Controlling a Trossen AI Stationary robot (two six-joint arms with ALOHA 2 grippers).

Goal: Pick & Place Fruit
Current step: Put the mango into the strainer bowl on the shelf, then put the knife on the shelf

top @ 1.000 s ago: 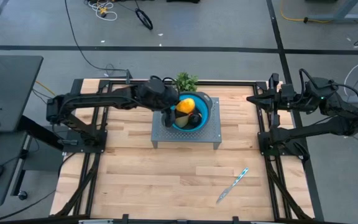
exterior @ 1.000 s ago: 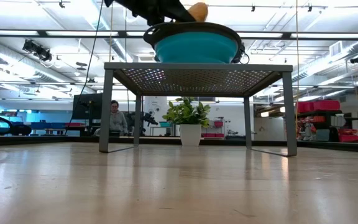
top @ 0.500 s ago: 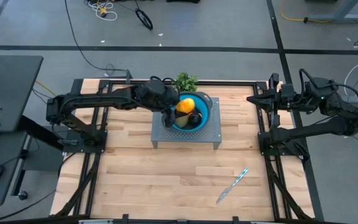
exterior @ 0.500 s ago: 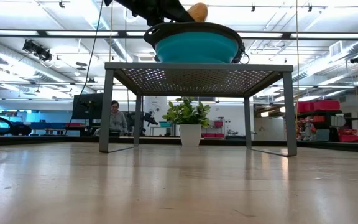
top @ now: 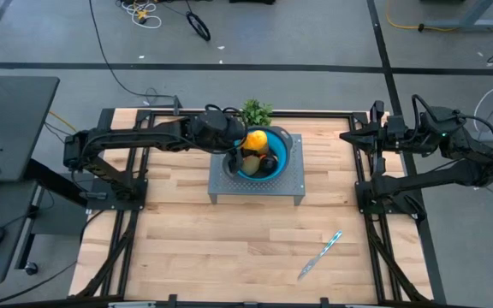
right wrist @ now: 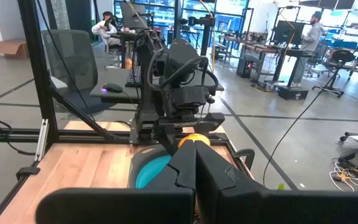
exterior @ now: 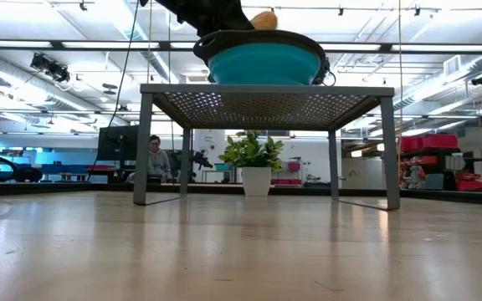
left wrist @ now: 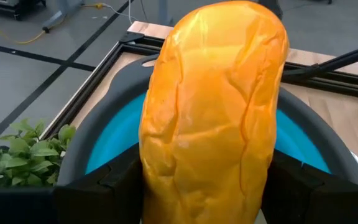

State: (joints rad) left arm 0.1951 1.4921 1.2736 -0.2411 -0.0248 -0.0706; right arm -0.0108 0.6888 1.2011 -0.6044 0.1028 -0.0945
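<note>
The left pincer (top: 245, 154) is reached over the bowl (top: 282, 160), part open around the oblong fruit (left wrist: 213, 112) just above it. The right pincer (right wrist: 194, 163) is parked aside, fingers together.

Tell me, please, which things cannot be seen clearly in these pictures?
- Bowl contents: the yellow-orange fruit hides them in the left wrist view; the rim hides them in the low view.
- Smaller fruit pieces: seen only small, in the high view.
- Knife details: too small, high view.
</note>
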